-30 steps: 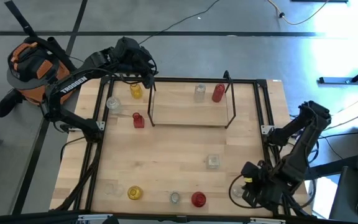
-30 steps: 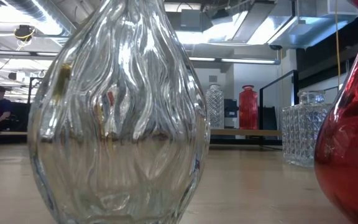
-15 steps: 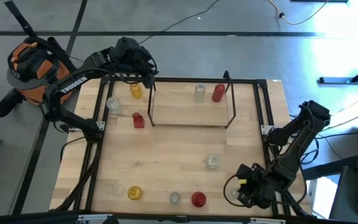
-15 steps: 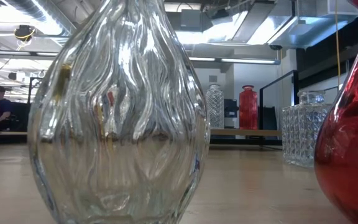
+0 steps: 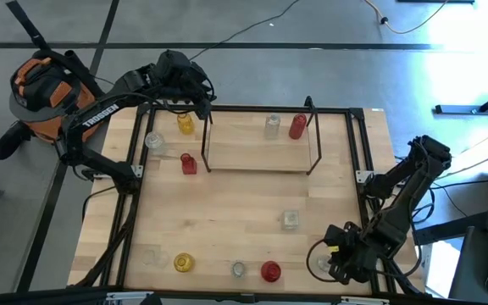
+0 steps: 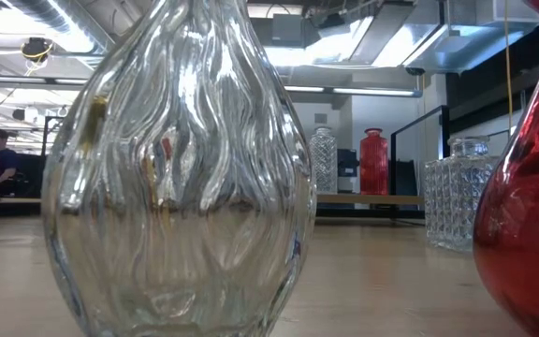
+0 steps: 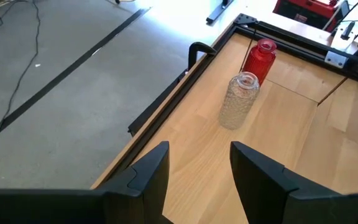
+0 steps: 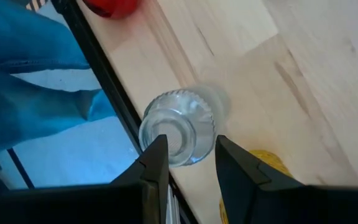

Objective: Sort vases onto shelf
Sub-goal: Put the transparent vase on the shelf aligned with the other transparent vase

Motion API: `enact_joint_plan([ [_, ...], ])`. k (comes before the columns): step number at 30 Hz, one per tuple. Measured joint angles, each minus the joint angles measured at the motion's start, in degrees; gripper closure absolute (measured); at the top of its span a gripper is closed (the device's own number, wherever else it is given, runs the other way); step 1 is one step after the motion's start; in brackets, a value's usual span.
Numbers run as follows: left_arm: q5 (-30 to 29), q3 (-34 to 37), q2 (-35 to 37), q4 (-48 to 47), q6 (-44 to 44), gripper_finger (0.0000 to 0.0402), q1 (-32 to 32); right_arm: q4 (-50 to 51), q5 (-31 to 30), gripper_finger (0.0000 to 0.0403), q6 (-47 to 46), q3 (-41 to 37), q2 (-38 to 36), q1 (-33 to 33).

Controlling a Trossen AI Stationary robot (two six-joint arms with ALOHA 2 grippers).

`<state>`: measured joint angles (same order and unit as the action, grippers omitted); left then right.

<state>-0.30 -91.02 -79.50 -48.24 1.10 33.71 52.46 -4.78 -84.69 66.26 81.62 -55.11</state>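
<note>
The shelf point(image 5: 261, 140) stands at the table's far middle with a clear vase point(image 5: 272, 125) and a red vase point(image 5: 297, 127) on its board. My left gripper point(image 5: 203, 108) hangs open over the shelf's far left corner, and both vases point(image 7: 240, 99) stand ahead of it. My right gripper point(image 5: 324, 264) is at the near right corner. It points steeply down, open, over a clear vase point(image 8: 178, 127) that stands by the black rail. One fingertip shows over that vase's mouth and the other beyond the vase's side. My right gripper comes from above at the mouth point(image 8: 169, 134) of the clear vase. The vase stands upright on the table. Whether the fingers point(image 8: 157, 165) touch the glass, I cannot tell.
Loose vases stand on the table: yellow point(image 5: 185, 124), clear point(image 5: 153, 141) and red point(image 5: 188, 163) left of the shelf, a square clear one point(image 5: 290, 220) mid-right, and yellow point(image 5: 183, 263), clear point(image 5: 238, 269) and red point(image 5: 270, 271) along the near edge. Black rails point(image 5: 358, 144) frame the tabletop.
My right gripper has tipped a little at the wrist above the clear vase at the near right corner. The vases stay where they were.
</note>
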Motion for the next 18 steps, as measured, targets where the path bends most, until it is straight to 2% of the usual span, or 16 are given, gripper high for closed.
enact_joint_plan([
  [18, -0.3, 0.0, 0.0, -0.1, 0.3, 0.0239, -3.3, -2.6, 0.4, 0.0313, 0.9, -2.3, 0.9, 0.8],
])
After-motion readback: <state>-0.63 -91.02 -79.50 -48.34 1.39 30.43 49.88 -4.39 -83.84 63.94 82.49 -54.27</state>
